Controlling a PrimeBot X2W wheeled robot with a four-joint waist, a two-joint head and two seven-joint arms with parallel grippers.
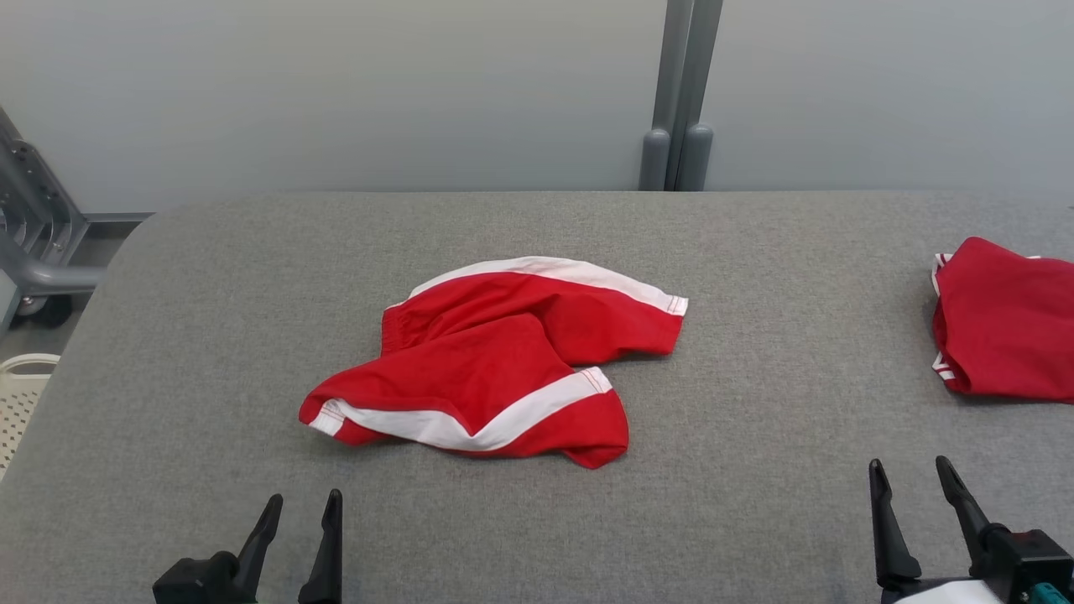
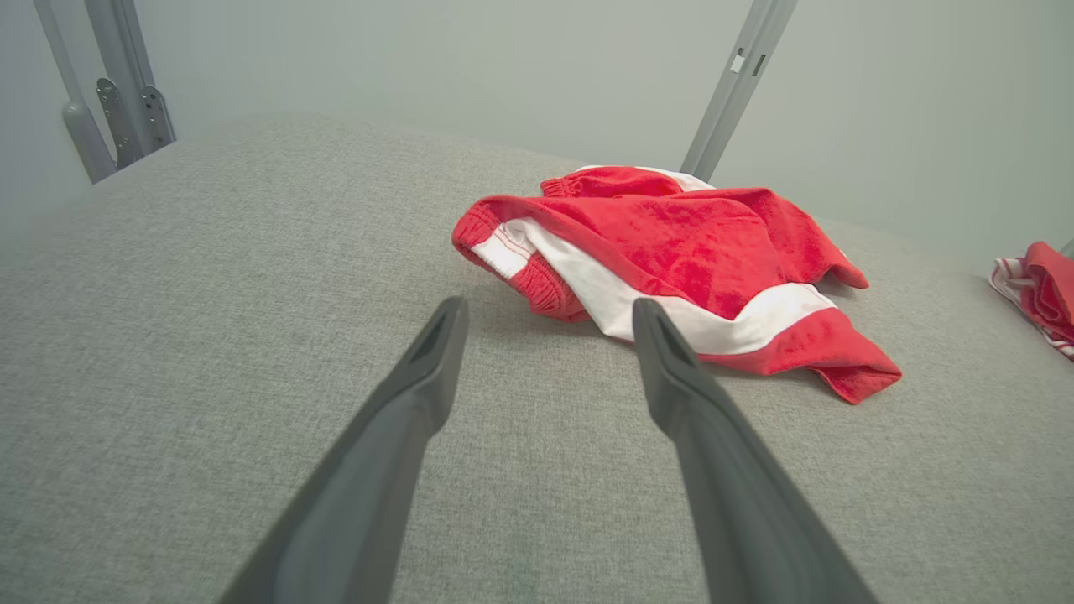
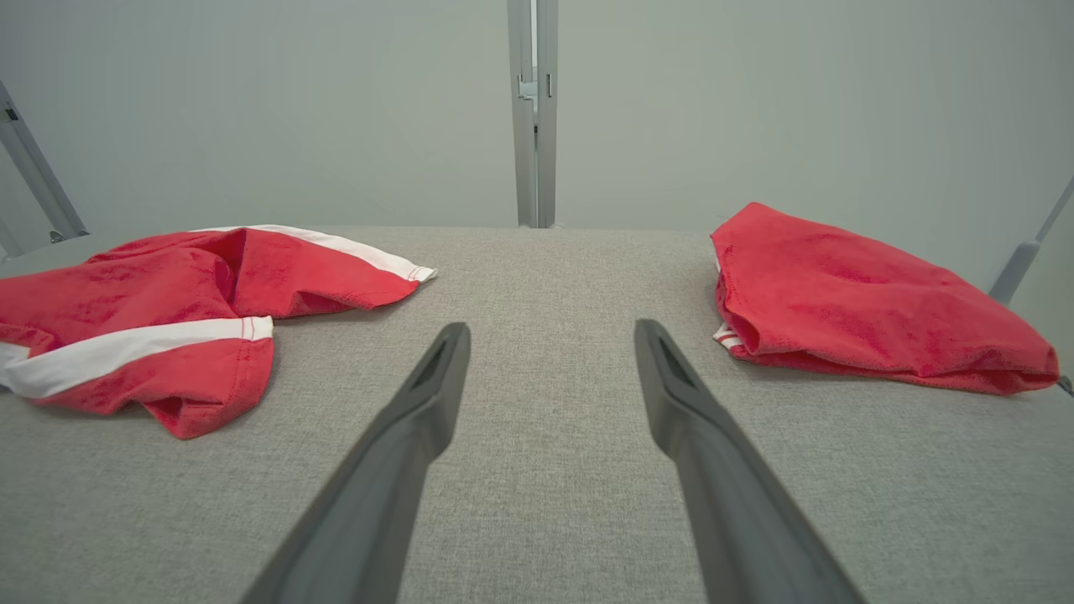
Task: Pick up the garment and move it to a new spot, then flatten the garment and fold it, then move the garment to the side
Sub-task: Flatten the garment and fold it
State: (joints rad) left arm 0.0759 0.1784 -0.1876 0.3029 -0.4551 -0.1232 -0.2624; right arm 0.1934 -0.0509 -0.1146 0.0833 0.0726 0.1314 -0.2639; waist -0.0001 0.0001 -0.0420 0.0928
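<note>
left hand (image 1: 304,498) and right hand (image 1: 909,463) sit wide, empty, near crumpled red shorts (image 1: 495,369) on the tabletop (image 1: 755,419); pinching a raised fold should lift cleanly.

Probably lab: grey padded table (image 1: 755,470), metal frame (image 1: 681,92).

Crumpled red-and-white garment (image 1: 495,369) mid-table
</note>
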